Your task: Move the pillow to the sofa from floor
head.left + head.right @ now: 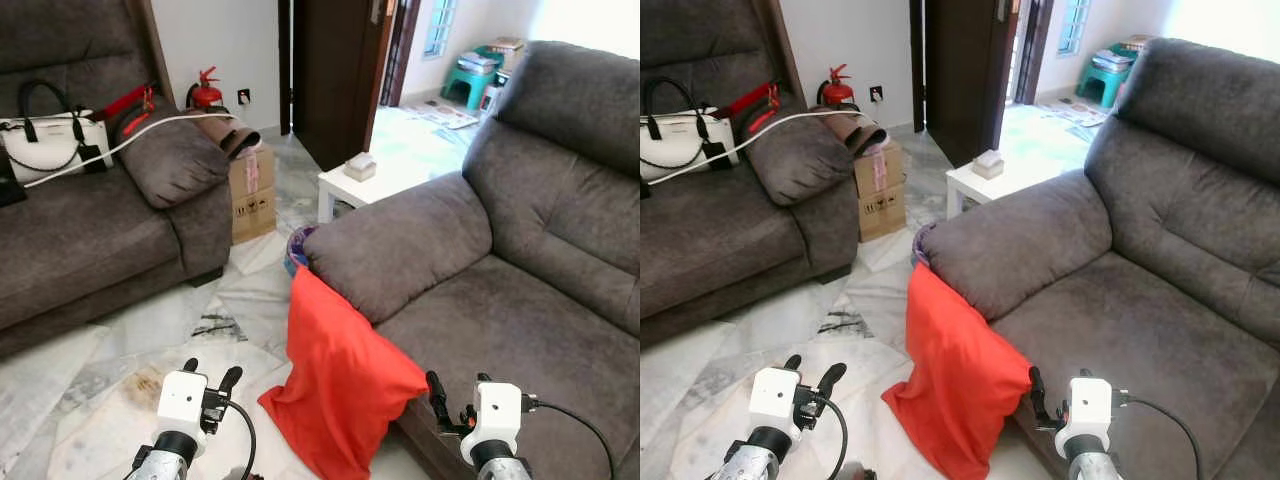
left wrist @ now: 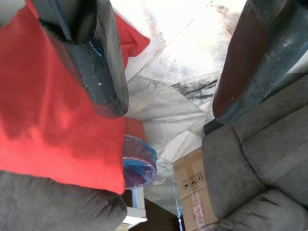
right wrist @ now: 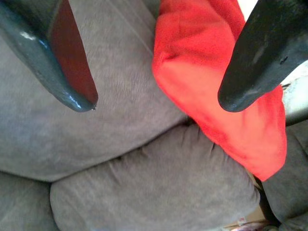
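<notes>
Red pillow (image 1: 340,385) standing on the marble floor (image 1: 150,340), propped against the front of the grey sofa (image 1: 520,300) at its armrest end; upper corner leaning against the armrest's front edge, lower edge spread on the tiles; plain bright red cloth, soft and slack, creased in long folds, one corner bulging out toward the seat edge.

Left gripper (image 1: 210,380) in the air well above the floor just left of the pillow, fingers apart with nothing between them; through the left wrist view, floor tiles seen past both fingers (image 2: 96,62), red cloth beside one of them without clear contact.

Right gripper (image 1: 452,398) low at the sofa's front edge, just right of the pillow's bulging corner; fingers (image 3: 255,57) spread wide, holding nothing, with grey upholstery and the pillow's red corner seen beyond them.

Blue-and-purple round thing (image 1: 296,246) on the floor behind the pillow, close under the armrest; cardboard box (image 1: 252,195) against the end of a second grey sofa (image 1: 90,240) across the floor; white handbag (image 1: 50,140) on that sofa's seat near its back; small white table (image 1: 375,180) beyond the armrest; red fire extinguisher (image 1: 206,92) by the far wall.
</notes>
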Robot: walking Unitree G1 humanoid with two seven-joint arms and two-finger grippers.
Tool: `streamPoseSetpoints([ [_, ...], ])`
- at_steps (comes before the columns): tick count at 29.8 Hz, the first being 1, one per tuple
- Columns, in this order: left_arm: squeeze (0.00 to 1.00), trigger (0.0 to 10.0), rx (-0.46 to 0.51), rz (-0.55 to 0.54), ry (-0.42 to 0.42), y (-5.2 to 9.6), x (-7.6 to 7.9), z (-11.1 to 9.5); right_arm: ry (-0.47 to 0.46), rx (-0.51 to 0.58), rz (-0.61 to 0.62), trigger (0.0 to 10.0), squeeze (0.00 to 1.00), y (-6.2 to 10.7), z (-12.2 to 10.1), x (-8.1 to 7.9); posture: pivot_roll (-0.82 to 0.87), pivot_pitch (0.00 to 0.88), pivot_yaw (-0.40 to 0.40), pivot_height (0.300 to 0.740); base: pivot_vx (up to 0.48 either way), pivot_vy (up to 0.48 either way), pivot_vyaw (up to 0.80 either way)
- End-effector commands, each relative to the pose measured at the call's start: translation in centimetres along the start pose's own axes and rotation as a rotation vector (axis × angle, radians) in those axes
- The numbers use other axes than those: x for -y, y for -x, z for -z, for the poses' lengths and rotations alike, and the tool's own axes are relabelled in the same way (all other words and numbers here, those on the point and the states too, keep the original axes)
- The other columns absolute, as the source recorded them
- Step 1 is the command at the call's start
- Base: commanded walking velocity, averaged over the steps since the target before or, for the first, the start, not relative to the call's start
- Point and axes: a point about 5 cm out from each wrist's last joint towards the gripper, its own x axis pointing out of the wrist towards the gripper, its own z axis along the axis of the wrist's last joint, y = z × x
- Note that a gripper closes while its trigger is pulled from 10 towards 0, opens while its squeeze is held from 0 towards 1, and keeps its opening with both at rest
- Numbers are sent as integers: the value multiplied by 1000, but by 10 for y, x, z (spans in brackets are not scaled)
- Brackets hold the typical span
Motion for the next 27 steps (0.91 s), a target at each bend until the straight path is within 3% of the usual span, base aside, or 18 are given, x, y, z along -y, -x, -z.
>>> streamPoseSetpoints([
  [1,0,10000,-3,-2,4,0,-3,-1,-17,9,-2,10000,0,0,-1,-1,2,80,-3,627,0,0,0],
  [27,0,10000,-1,18,-12,-1,-2,-3,-55,21,-43,10000,0,0,-2,-6,9,83,5,608,0,0,0],
])
